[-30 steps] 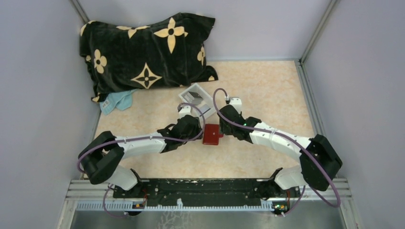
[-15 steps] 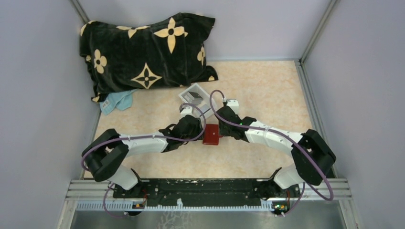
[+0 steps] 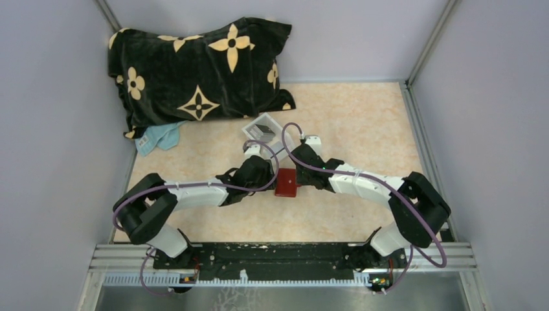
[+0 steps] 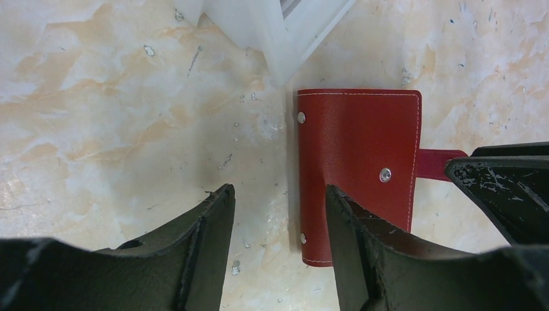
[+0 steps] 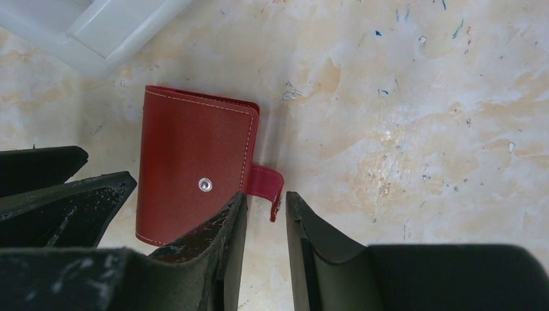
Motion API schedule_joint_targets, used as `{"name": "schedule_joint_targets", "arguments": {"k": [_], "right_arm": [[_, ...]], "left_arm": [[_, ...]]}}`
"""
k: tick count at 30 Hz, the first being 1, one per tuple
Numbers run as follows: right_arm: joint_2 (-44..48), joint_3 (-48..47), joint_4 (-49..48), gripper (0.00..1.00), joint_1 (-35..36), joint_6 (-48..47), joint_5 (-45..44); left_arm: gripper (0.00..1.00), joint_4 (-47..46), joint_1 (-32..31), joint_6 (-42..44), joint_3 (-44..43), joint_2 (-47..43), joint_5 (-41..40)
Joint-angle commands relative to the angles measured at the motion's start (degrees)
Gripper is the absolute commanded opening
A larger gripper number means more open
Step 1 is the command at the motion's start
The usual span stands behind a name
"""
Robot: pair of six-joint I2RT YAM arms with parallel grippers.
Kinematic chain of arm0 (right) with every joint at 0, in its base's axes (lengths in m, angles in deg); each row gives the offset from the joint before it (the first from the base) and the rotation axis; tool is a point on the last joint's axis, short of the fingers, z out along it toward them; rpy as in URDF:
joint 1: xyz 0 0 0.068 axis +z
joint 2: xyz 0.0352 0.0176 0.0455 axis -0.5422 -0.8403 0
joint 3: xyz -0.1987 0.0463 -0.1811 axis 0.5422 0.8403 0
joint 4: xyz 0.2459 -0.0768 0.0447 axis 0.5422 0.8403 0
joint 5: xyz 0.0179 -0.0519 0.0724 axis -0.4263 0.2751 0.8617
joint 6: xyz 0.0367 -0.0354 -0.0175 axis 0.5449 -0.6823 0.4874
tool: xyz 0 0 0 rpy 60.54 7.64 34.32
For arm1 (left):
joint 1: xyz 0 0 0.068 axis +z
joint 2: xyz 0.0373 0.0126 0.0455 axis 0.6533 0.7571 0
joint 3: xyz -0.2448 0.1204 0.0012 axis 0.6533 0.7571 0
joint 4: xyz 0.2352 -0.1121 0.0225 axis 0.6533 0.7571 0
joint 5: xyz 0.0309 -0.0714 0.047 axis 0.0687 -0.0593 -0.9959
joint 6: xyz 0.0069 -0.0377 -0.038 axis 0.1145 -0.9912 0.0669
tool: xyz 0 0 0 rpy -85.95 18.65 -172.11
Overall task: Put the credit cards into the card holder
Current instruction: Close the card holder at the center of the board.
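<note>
Closed red card holder (image 4: 356, 149) lies flat on bench (image 4: 97, 129). L claw (image 4: 278, 197) wide apart, straddling its edge; R claw (image 5: 265, 201) narrowly apart at strap tab (image 5: 267, 183).

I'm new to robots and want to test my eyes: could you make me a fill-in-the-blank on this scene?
The card holder is coloured ___. It lies folded ___. The tray beside it is ___. The left hand and right hand are both ___.
Missing: red, shut, white, open.
</note>
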Motion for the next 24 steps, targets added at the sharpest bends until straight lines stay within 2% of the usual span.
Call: {"name": "schedule_joint_targets", "arguments": {"k": [1, 12, 18, 24], "right_arm": [[-1.0, -1.7, -2.1, 0.29, 0.6, 0.4, -0.1], [-1.5, -1.3, -2.2, 0.23, 0.6, 0.3, -0.3], [-1.6, -1.3, -1.9, 0.16, 0.6, 0.3, -0.3], [-1.8, -1.4, -1.8, 0.0, 0.6, 0.1, 0.2]], "left_arm": [[0.61, -2.0, 0.5, 0.6, 0.5, 0.9, 1.0], [0.6, -2.5, 0.6, 0.4, 0.4, 1.7, 1.8], [0.6, -2.5, 0.7, 0.3, 0.3, 2.2, 2.3], [0.6, -2.5, 0.6, 0.0, 0.4, 2.4, 3.4]]}}
